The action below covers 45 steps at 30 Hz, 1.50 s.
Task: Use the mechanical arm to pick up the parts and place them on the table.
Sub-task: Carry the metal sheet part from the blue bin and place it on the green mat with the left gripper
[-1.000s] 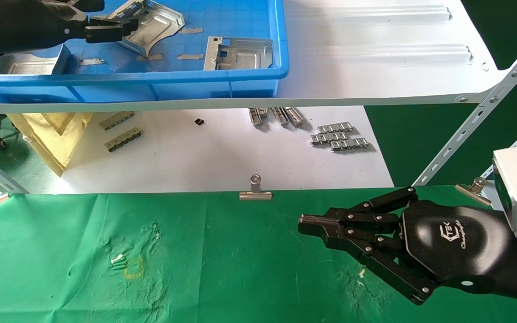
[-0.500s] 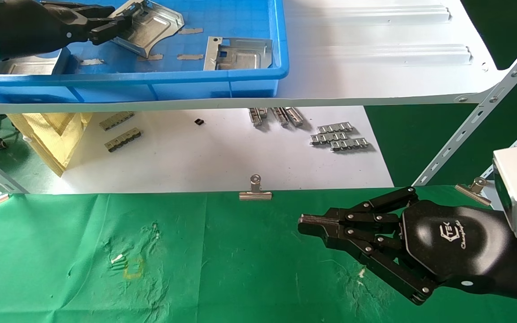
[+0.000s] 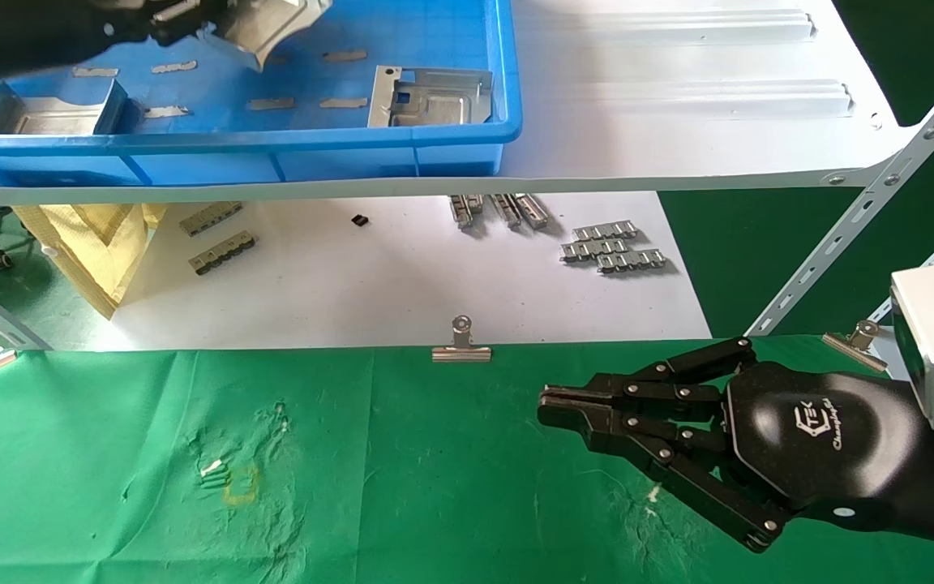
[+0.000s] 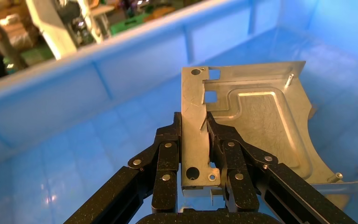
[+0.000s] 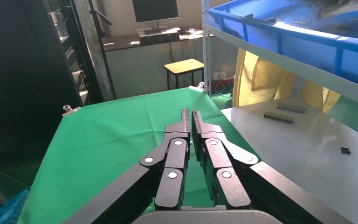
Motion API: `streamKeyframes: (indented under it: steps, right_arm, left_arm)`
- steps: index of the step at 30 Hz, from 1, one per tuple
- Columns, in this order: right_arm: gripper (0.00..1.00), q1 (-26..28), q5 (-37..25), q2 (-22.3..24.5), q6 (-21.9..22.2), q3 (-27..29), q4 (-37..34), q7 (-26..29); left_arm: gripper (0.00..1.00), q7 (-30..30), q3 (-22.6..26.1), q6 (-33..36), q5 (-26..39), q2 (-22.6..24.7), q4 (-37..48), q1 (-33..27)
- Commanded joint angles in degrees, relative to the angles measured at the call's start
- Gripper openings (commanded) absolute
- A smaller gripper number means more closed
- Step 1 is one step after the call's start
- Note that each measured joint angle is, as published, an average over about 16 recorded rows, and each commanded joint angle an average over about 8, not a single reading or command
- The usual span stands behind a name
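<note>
My left gripper (image 3: 179, 12) is at the far left of the blue tray (image 3: 272, 142), shut on the bent edge of a silver plate (image 3: 272, 24) that it holds above the tray floor. In the left wrist view the fingers (image 4: 168, 149) clamp that plate (image 4: 256, 116) from both sides. Two more plates lie in the tray, one at its right (image 3: 430, 97) and one at its left (image 3: 53, 113). My right gripper (image 3: 552, 403) is shut and empty, high over the green table (image 3: 394, 487); it also shows in the right wrist view (image 5: 189, 114).
The tray stands on a white metal shelf (image 3: 678, 122) with slanted struts (image 3: 864, 203) at the right. Below lie grey ridged strips (image 3: 613, 247), a yellow bag (image 3: 94, 243) and a white sheet. Binder clips (image 3: 461, 345) hold the cloth's far edge.
My left gripper has lifted the silver plate off the tray floor, up toward the top edge of the head view. The right arm has not moved.
</note>
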Motion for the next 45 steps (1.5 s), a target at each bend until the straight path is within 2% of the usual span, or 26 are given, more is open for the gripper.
streamKeyframes:
  steps: [1, 7, 11, 15, 18, 26, 30, 34, 39, 45]
  right_arm:
    - [1.00, 0.0, 0.0, 0.0, 0.0, 0.0, 0.0, 0.0]
    - [1.00, 0.0, 0.0, 0.0, 0.0, 0.0, 0.0, 0.0]
    - [1.00, 0.0, 0.0, 0.0, 0.0, 0.0, 0.0, 0.0]
    - [1.00, 0.0, 0.0, 0.0, 0.0, 0.0, 0.0, 0.0]
    - [1.00, 0.0, 0.0, 0.0, 0.0, 0.0, 0.0, 0.0]
    - [1.00, 0.0, 0.0, 0.0, 0.0, 0.0, 0.0, 0.0]
    - [1.00, 0.0, 0.0, 0.0, 0.0, 0.0, 0.0, 0.0]
    - [1.00, 0.0, 0.0, 0.0, 0.0, 0.0, 0.0, 0.0]
    - [1.00, 0.0, 0.0, 0.0, 0.0, 0.0, 0.0, 0.0]
    - [1.00, 0.0, 0.0, 0.0, 0.0, 0.0, 0.0, 0.0]
  left_arm:
    - [0.00, 0.3, -0.4, 1.1, -0.5, -0.4, -0.3, -0.3]
    - [0.00, 2.2, -1.4, 10.1, -2.3, -2.0, -2.0, -1.3]
    - [0.00, 4.1, -2.2, 19.4, -3.8, -3.8, -3.4, -1.2]
    - [0.00, 6.5, -3.0, 29.1, -5.6, -6.4, -4.9, 0.2]
    - [0.00, 8.1, -3.1, 32.9, -7.1, -8.4, -7.2, 2.2]
    - [0.00, 9.6, 0.8, 33.8, -15.1, -16.0, -23.9, 11.4]
    - [0.00, 10.3, 4.2, 33.7, -20.1, -20.8, -31.9, 15.7]
    - [0.00, 13.8, 8.9, 33.4, -22.0, -25.2, -37.4, 19.0]
    - [0.00, 22.3, 15.2, 32.7, -18.5, -27.6, -38.2, 21.3]
    - [0.00, 32.5, 20.1, 31.6, -13.2, -25.2, -30.6, 22.7]
